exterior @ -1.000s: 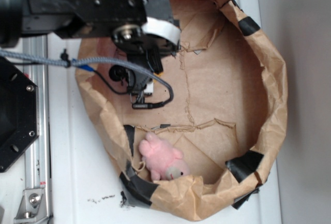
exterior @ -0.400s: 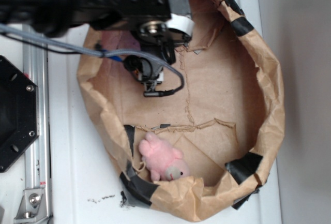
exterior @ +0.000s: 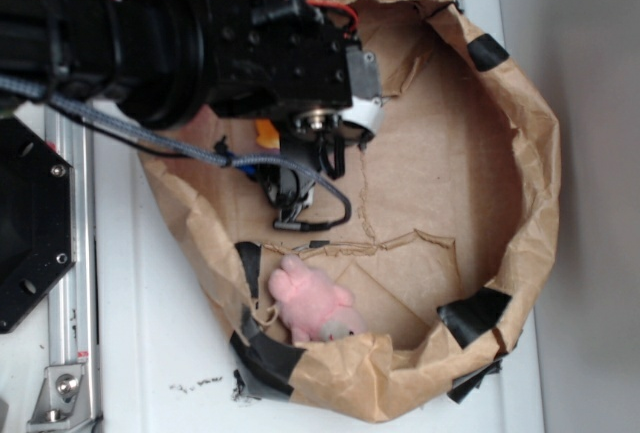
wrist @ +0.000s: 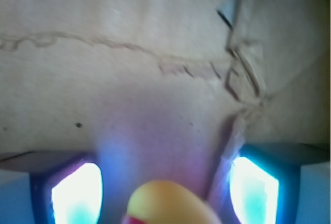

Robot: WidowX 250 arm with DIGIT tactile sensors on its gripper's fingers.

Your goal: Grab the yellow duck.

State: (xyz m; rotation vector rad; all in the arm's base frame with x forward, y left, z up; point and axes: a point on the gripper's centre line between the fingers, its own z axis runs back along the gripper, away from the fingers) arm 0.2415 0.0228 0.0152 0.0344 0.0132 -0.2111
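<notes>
The yellow duck (wrist: 170, 203) sits between the spread, empty jaws of the gripper (wrist: 165, 195), near the paper nest's (exterior: 520, 253) far-left wall. Likely light, squashy and slick; pinch its rounded body's middle.

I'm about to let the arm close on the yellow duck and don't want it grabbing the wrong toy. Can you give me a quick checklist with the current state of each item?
1. Yellow duck between the fingers: ok, the wrist view shows it centred at the bottom edge between both.
2. Pincer open: ok, fingers stand apart either side of the duck.
3. Fingers touching the duck: no, gaps show on both sides.
4. Pink plush out of the way: ok, it lies near the paper bag's lower rim, apart from the pincer.
5. Depth low enough for a grip: cannot tell, the arm hides the duck in the exterior view.
</notes>
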